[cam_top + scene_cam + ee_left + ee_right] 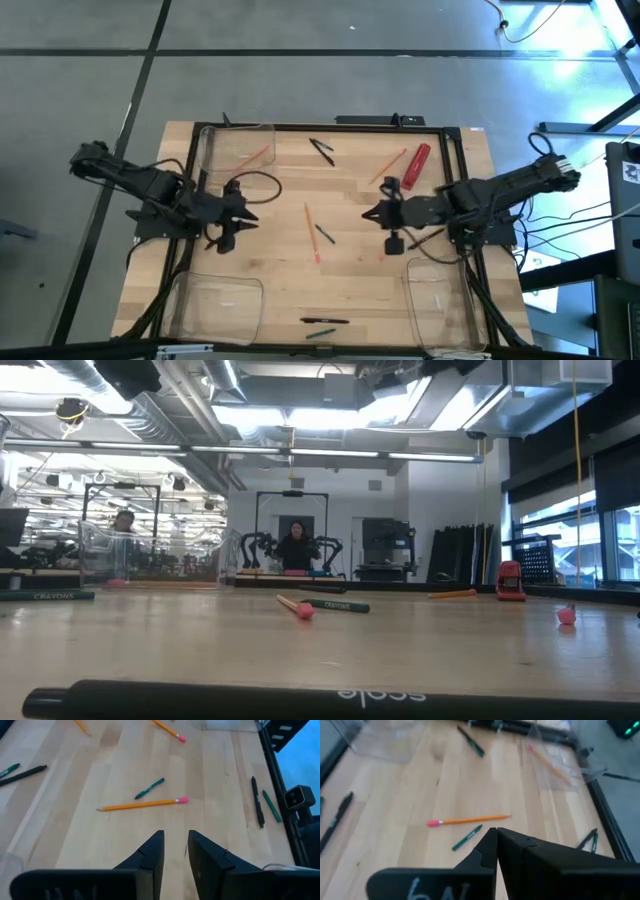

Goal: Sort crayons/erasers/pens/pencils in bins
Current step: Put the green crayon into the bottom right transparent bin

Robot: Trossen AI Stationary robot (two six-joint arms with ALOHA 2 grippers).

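Both grippers hover above the wooden table and touch nothing. My left gripper [243, 217] [176, 851] stands at the left, open, with nothing between its fingers. My right gripper [368, 213] [497, 840] stands at the right, shut and empty. Between them an orange pencil [311, 228] [142, 805] [467, 820] lies flat beside a short green crayon [150, 788] [467, 837]. Another pencil [388, 165] lies far right next to a red stapler [417, 165]. Black pens lie at the far middle [322, 150] and near the front edge [325, 321]. One pencil [255, 155] lies in the far-left bin [215, 140].
Two more clear bins stand at the near left [215, 305] and near right [440, 300]. A black frame [330, 127] runs round the table's edges. A green crayon [320, 332] lies at the front edge. Across the room beyond the table, people sit [297, 545].
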